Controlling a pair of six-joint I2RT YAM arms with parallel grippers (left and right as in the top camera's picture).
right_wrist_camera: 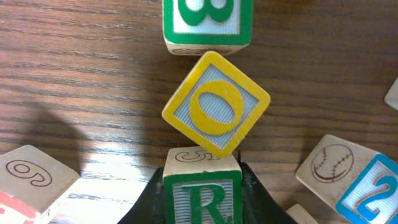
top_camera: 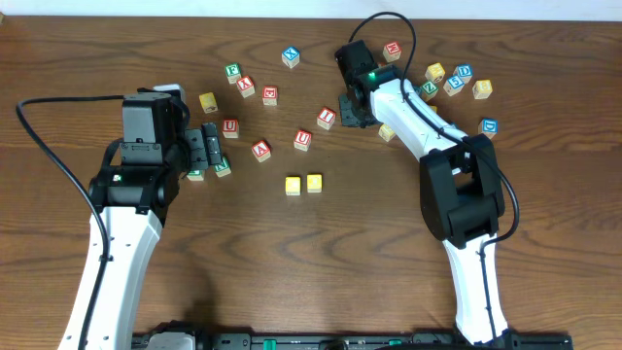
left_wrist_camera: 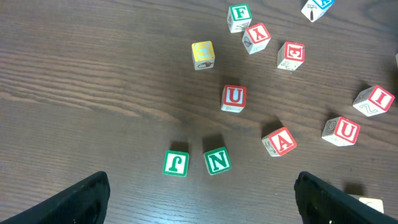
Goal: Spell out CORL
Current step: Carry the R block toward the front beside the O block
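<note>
The right gripper (top_camera: 352, 112), in the upper middle of the overhead view, is clenched on the green R cube (right_wrist_camera: 202, 194). In the right wrist view the dark fingers (right_wrist_camera: 149, 202) press flat against both side faces of the cube at the bottom centre of the frame. The cube is pale bare wood, with a ribbed white face framed in green.

Touching its upper edge is a yellow O cube (right_wrist_camera: 216, 102), turned corner-on like a diamond. It has the same ribbed face, set in a yellow border. Above that, a green-framed cube (right_wrist_camera: 202, 25) is cut off by the top edge. At lower right a wooden cube (right_wrist_camera: 336, 163) with a blue-framed 2 shows an engraved baseball.

In the overhead view, a yellow-topped cube (top_camera: 293, 184) lies at mid-frame just beside a second yellow-topped cube (top_camera: 314, 182). Their letters are too small to read. Which of the blue-lettered cubes bears the L cannot be told.

The left gripper (top_camera: 209, 146) is released, its black fingers spread to the two bottom corners of the left wrist view. Between and beyond them, on the dark grained wooden table (top_camera: 292, 272), stand a green N cube (left_wrist_camera: 217, 160) and a green J cube (left_wrist_camera: 176, 163). A red U cube (left_wrist_camera: 234, 98) stands farther up.
</note>
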